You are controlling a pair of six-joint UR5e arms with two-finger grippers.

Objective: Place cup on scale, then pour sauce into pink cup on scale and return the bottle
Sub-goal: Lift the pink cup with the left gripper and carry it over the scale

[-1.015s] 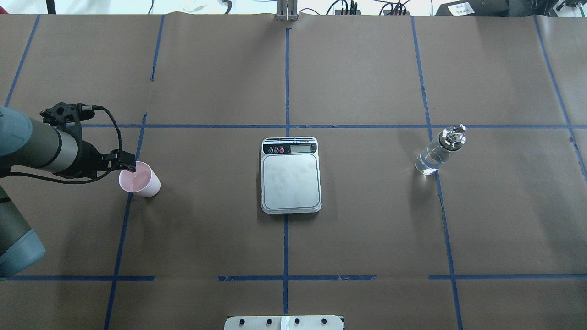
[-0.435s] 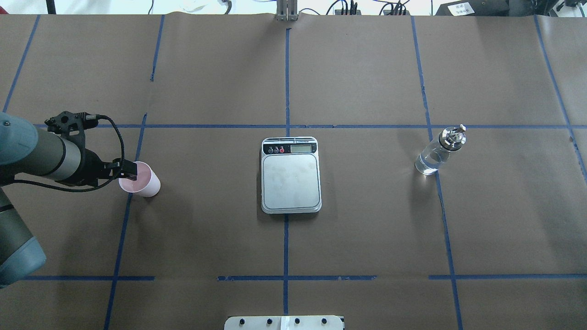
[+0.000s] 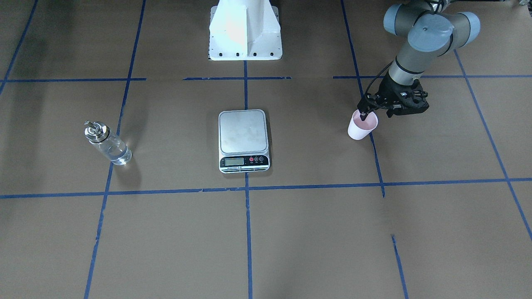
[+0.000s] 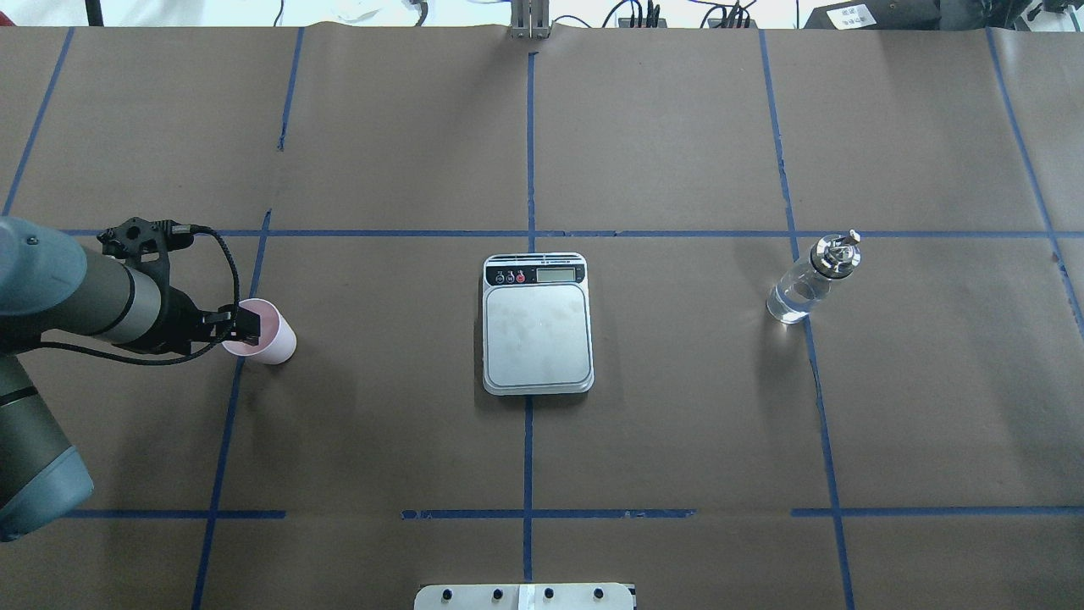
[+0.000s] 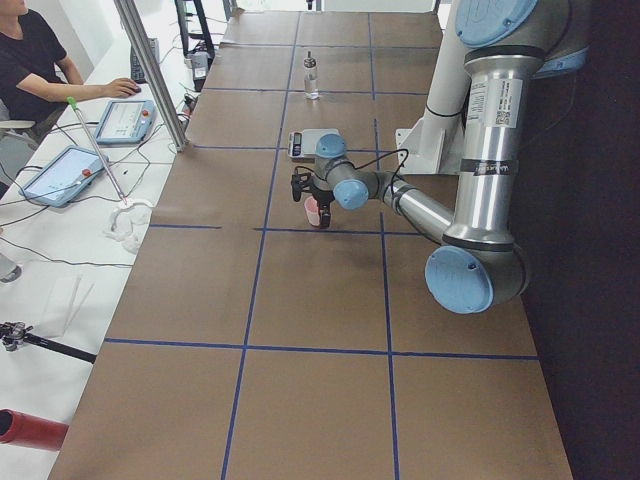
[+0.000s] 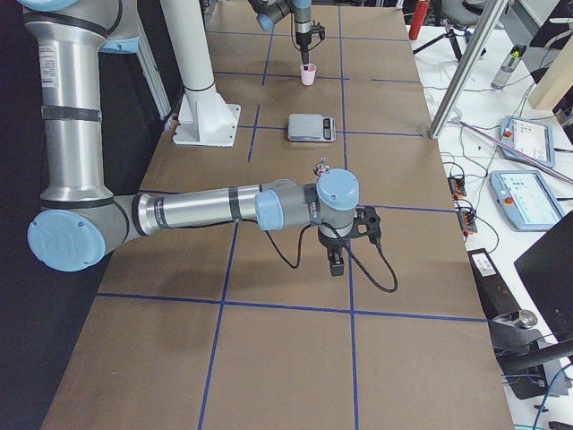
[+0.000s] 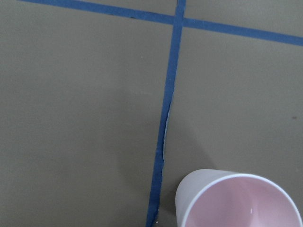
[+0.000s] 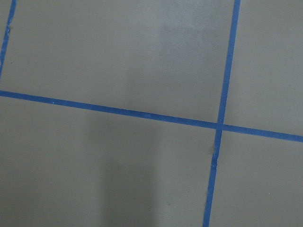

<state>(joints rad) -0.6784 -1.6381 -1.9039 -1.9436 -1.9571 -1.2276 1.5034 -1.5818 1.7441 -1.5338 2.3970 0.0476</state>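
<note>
left tool at smooth tapered pink cup

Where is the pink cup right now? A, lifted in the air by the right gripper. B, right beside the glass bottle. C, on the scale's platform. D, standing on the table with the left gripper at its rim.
D: the cup stands on the table with the left gripper at its rim, far from the scale and the bottle.
</note>
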